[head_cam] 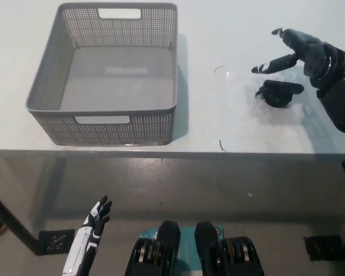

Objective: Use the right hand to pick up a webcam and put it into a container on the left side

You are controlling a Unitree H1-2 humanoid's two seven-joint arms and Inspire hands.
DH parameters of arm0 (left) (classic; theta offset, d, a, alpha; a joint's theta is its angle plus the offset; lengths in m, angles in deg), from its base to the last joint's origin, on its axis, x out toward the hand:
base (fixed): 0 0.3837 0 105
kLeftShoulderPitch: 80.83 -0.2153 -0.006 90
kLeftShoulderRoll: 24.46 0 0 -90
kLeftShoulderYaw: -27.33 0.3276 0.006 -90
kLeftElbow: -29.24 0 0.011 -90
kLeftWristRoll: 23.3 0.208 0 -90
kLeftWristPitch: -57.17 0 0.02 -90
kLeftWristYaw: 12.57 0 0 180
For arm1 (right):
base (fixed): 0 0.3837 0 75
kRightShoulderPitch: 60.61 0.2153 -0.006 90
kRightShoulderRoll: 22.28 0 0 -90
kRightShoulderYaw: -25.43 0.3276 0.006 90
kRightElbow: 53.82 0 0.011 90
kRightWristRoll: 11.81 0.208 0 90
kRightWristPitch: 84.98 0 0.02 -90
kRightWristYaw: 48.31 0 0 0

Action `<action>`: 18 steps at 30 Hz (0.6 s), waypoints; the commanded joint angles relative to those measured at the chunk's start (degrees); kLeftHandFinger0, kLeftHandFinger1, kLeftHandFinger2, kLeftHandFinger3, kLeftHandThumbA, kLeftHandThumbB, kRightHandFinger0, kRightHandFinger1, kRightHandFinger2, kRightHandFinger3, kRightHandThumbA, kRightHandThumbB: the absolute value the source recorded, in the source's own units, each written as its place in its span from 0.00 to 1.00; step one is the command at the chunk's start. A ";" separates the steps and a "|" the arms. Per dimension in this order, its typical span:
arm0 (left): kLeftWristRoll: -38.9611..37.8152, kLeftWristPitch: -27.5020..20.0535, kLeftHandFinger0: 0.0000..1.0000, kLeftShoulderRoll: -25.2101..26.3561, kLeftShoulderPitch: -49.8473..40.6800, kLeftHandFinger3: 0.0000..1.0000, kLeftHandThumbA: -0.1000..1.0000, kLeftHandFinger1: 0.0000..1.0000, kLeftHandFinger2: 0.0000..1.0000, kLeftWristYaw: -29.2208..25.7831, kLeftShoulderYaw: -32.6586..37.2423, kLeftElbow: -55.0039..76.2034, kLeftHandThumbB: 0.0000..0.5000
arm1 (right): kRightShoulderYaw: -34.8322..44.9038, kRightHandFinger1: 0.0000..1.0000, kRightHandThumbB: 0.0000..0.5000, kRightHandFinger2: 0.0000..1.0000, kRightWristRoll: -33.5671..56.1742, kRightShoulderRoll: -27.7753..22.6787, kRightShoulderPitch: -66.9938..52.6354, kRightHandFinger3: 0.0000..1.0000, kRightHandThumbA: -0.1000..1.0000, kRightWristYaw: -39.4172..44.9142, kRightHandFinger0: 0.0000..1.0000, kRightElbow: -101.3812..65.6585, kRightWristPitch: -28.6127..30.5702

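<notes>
A small black webcam [279, 92] lies on the white table [230, 34] at the right. My black right hand [299, 52] hovers just above and behind it, open, fingers spread and pointing left, holding nothing. The grey perforated basket [103, 123] stands at the table's left, with nothing inside. My white left hand [92, 230] hangs low at the lower left, below the table edge, fingers apart.
A clear plastic sheet [241, 115] lies under the webcam. Two thin dark wire bits [220, 68] lie between basket and webcam. The table's front edge [172, 152] runs across the middle of the picture.
</notes>
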 commanded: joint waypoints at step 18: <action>0.18 -1.50 1.00 1.23 2.26 1.00 1.00 1.00 1.00 0.56 0.00 1.51 0.25 | 0.09 1.00 1.00 1.00 -0.34 1.93 0.62 1.00 0.88 -2.93 1.00 5.16 3.68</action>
